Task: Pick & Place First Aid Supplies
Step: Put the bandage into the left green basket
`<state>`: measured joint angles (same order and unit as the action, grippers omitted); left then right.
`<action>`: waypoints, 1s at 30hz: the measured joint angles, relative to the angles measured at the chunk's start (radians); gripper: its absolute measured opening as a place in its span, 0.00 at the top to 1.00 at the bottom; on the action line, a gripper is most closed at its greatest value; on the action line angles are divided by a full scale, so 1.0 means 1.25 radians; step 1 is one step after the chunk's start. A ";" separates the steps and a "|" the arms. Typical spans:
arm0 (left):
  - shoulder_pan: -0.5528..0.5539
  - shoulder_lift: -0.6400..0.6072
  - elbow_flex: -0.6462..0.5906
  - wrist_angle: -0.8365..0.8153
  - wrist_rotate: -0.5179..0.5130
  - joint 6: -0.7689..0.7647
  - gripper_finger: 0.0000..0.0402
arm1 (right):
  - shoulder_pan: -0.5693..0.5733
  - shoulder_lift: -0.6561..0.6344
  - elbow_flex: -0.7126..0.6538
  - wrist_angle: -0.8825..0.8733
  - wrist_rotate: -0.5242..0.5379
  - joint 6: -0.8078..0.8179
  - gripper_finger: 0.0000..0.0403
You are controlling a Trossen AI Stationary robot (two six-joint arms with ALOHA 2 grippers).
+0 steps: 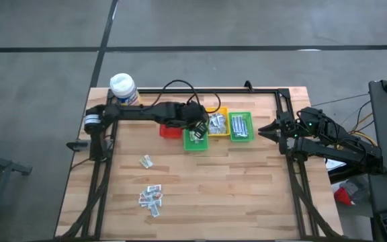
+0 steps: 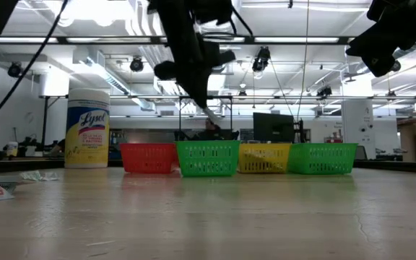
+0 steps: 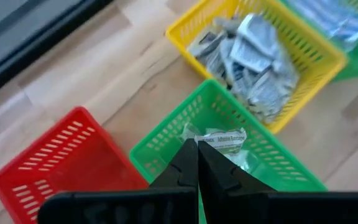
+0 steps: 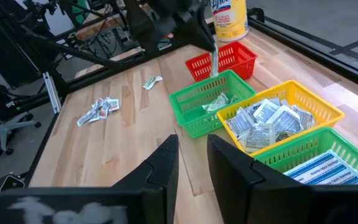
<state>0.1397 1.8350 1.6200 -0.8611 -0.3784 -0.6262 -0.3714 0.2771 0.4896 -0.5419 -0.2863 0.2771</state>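
Room: wide hall behind my table, ceiling lights and beams, a dark monitor (image 2: 269, 127) past the bins.
Table: pale wood planks (image 1: 247, 181) with a black frame along the edges; the near half lies mostly bare.
My left arm: stretched across the far side from the left, its cable looping above it.
My right arm: parked at the right edge, well apart from the bins.
Wipes tub: yellow, white cap (image 1: 123, 88), far left corner; I read "Lysol" on it in the low view.
Bins: four in a row at the far edge, touching or nearly so: red bin (image 4: 227, 59), green bin (image 3: 194, 127), yellow bin (image 3: 303, 43), second green bin (image 1: 241, 126).
My left gripper (image 3: 197, 163): fingers pressed together, empty, tip poised over the green bin.
My right gripper (image 4: 192, 163): fingers a little apart, holding nothing.
Supplies sorted: a pale packet (image 3: 224, 138) lies in the green bin, its small print too fine for me to read; silvery wrappers (image 4: 265, 124) heap the yellow bin; blue-striped strips (image 4: 325, 169) fill the second green bin.
Supplies loose: small cluster (image 1: 151, 198) near the front left; one packet (image 1: 146, 161) alone between it and the bins.
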 joint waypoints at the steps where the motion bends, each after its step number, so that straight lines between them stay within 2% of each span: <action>1: 0.003 0.007 -0.006 0.004 0.001 0.000 1.00 | 0.000 0.000 0.000 0.000 0.000 0.000 0.80; 14: 0.012 0.105 -0.037 0.033 0.056 -0.007 1.00 | 0.000 0.000 0.000 0.000 0.000 0.000 0.82; 20: 0.012 0.112 -0.073 0.072 0.061 -0.029 1.00 | 0.000 0.000 0.000 0.000 0.000 0.000 0.80; 30: 0.011 0.112 -0.081 0.076 0.060 -0.045 1.00 | 0.000 0.000 0.000 0.000 0.000 0.000 0.80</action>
<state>0.1539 1.9755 1.5192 -0.7658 -0.3031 -0.6830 -0.3714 0.2771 0.4896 -0.5419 -0.2863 0.2771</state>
